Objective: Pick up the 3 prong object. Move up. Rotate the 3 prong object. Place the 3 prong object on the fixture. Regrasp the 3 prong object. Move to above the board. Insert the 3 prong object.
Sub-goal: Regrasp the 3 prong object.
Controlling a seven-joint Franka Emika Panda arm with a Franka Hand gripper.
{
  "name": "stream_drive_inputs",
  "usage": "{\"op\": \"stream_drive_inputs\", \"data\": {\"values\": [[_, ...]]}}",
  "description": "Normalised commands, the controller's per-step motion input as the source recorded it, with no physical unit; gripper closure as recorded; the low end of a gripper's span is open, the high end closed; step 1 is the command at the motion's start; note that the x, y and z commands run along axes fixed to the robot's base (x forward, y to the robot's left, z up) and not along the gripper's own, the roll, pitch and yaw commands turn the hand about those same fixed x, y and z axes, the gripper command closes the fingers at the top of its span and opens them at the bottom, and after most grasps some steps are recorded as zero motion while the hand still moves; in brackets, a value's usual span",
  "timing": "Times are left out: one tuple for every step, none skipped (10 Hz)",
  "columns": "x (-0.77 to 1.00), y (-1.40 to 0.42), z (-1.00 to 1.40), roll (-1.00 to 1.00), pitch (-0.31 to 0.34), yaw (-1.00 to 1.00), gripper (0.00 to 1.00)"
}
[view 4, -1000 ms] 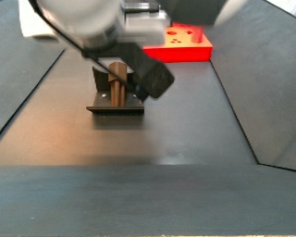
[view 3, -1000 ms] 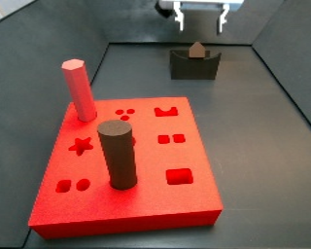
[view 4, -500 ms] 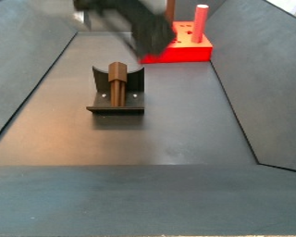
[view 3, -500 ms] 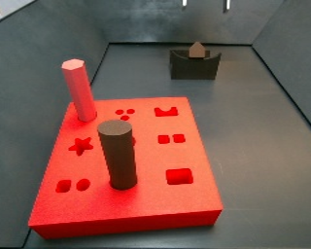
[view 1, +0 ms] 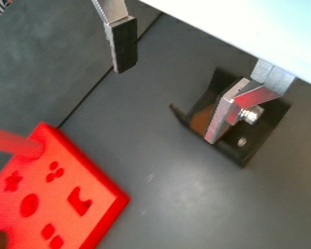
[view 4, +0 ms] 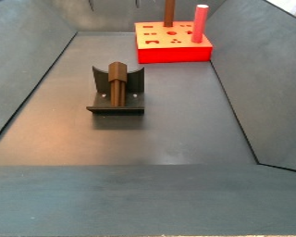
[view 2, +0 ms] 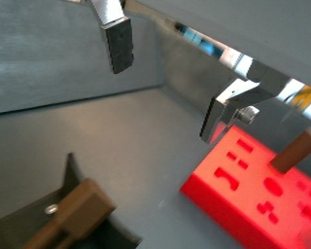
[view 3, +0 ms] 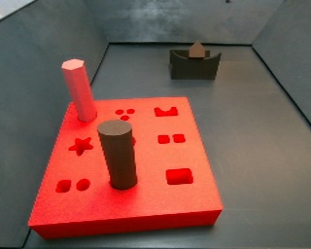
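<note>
High above the floor, the end effector (view 1: 185, 83) shows clearly only in the wrist views, its two flat silver fingers (view 2: 118, 42) spread wide apart with nothing between them: it is released and holds no piece. Neither side view shows more of it than its fingertips at the top edge (otherwise only the bin and its contents appear there).

The 3 prong object (view 4: 118, 81) rests in the notch of the fixture (view 4: 116, 104), a dark brown stubby piece lying across the curved cut. In a side view it lies lengthwise with one end pointing toward the near edge; in a side view taken from beyond the board, it shows as a small brown peak (view 3: 196, 48) sticking up from the fixture (view 3: 194, 64) at the far end of the floor. A wrist view catches the brown piece (view 2: 75, 215) seated on the dark block, with a small screw head beside it.

The board (view 3: 120, 170) lies well apart from the fixture, a bright red slab with star, square and round cut-outs in its top. A tall dark cylinder (view 3: 117, 155) stands upright in it near the middle, and a pink hexagonal peg (view 3: 79, 90) stands upright at its far left corner. Both wrist views show the red board (view 1: 48, 204) off to one side of the open fingers, apart from them.
</note>
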Motion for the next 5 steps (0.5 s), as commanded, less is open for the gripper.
{"op": "stream_drive_inputs", "data": {"values": [[-0.01, -0.04, 0.02, 1.0, 0.038, 0.02, 0.0], [-0.01, -0.03, 0.01, 1.0, 0.035, 0.02, 0.0], [-0.02, -0.03, 0.01, 1.0, 0.031, 0.02, 0.0], [-0.02, -0.02, 0.0, 1.0, 0.026, 0.02, 0.0], [-0.01, -0.02, -0.01, 1.0, 0.021, 0.02, 0.0]]}}
